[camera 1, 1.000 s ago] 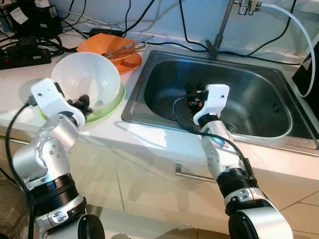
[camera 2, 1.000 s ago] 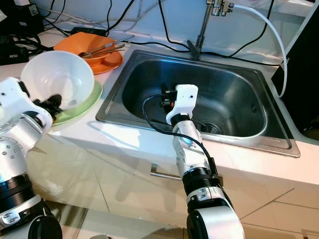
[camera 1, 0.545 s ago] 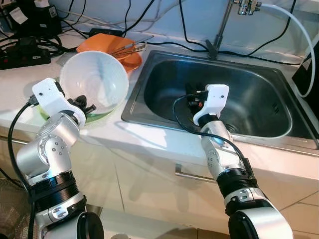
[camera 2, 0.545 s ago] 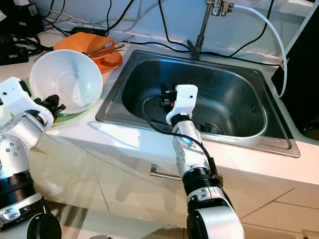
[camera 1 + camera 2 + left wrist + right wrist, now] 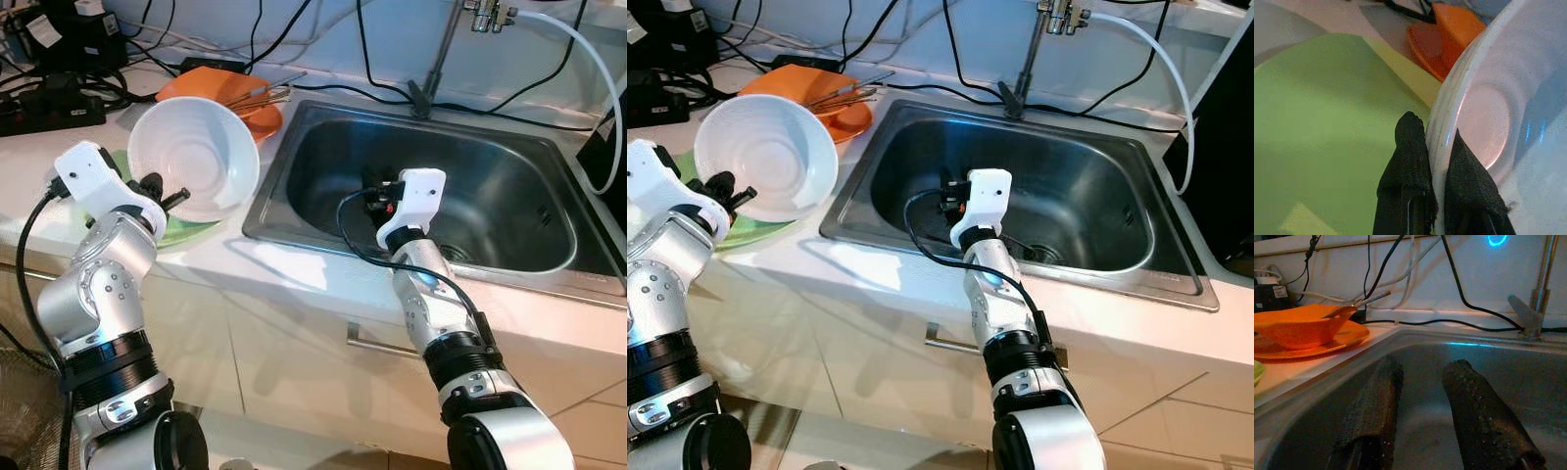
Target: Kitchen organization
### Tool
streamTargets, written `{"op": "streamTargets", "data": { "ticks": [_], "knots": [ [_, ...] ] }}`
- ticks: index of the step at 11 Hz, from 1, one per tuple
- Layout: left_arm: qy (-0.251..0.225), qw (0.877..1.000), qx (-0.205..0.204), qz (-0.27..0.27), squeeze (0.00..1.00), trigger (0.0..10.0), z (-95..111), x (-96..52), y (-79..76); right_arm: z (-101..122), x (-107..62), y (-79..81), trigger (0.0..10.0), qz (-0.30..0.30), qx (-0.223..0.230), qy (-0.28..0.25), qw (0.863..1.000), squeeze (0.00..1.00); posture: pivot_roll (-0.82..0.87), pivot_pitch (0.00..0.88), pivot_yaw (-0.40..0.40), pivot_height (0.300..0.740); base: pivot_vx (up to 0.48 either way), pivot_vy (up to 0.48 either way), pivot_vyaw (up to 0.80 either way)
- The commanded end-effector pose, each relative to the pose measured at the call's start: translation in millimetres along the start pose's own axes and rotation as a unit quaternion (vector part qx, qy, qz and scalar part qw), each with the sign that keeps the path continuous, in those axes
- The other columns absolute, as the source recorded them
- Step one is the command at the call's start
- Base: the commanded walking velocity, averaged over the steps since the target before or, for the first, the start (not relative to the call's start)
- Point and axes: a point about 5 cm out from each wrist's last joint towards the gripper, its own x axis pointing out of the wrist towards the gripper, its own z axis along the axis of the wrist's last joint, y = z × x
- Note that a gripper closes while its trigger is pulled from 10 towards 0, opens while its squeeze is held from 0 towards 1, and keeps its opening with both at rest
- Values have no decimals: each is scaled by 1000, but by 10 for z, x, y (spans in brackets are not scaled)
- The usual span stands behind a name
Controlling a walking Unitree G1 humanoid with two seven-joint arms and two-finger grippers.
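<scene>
**White bench, bowl lifted on edge beside the sink**

White bench (image 5: 294,269) runs across the scene, its far left crowded with black power gear and cables (image 5: 59,69). Next comes a green plate (image 5: 186,231) lying flat, and above it the left gripper (image 5: 167,193), its jaws pinching the rim of the white bowl (image 5: 196,157); one finger sits inside the wall and one outside. The bowl is tipped steeply, its hollow facing the camera, with its upper edge near the sink's corner. Behind it stands an orange bowl on an orange plate (image 5: 250,103) holding metal utensils (image 5: 265,93). Further right lies the steel sink (image 5: 509,196), where the right gripper (image 5: 1422,423) hangs above the basin with its jaws spread and holding nothing. Black cables trail along the wall behind the tap (image 5: 441,49), and a white hose (image 5: 598,78) curves down at the far right.
</scene>
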Motion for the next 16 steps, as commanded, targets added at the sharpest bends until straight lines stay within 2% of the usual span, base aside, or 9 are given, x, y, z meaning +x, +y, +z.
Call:
{"op": "streamTargets", "data": {
  "ticks": [1,3,4,5,6,8,13,15,16],
  "knots": [
    [-48,998,1,-47,0,0,173,-39,-202,58,36,14,10000,7,-4,-11,1000,0,256,0,-52,740,0,0,0],
    [-120,985,16,-122,0,0,300,-100,-470,107,65,-8,10000,3,2,-18,1000,0,256,0,-55,740,0,0,0],
    [-134,977,37,-162,0,4118,273,-123,-635,127,77,-35,10000,-1,1,-20,1000,0,256,5,-57,740,0,0,0],
    [-137,970,56,-192,0,10000,204,-127,-780,137,84,-67,10000,-5,-2,-20,1000,0,256,8,-57,740,0,0,0],
    [-134,959,95,-231,0,10000,46,-109,-984,172,96,-144,10000,-16,-5,-24,1000,0,247,12,-52,740,0,0,0],
    [-147,935,154,-284,0,10000,-136,-87,-1221,294,135,-283,10000,-41,-12,-44,998,0,229,0,-23,740,0,0,0],
    [-156,922,187,-301,0,10000,-231,61,-1262,379,125,-417,10000,-80,-15,-68,994,0,208,0,47,740,0,0,0],
    [-168,905,244,-304,0,10000,-293,131,-1251,392,130,-433,10000,-89,-12,-71,993,0,193,0,52,740,0,0,0],
    [-169,901,255,-307,0,10000,-332,147,-1259,397,132,-430,10000,-86,-6,-72,994,0,193,0,48,740,0,0,0]
  ]
}}
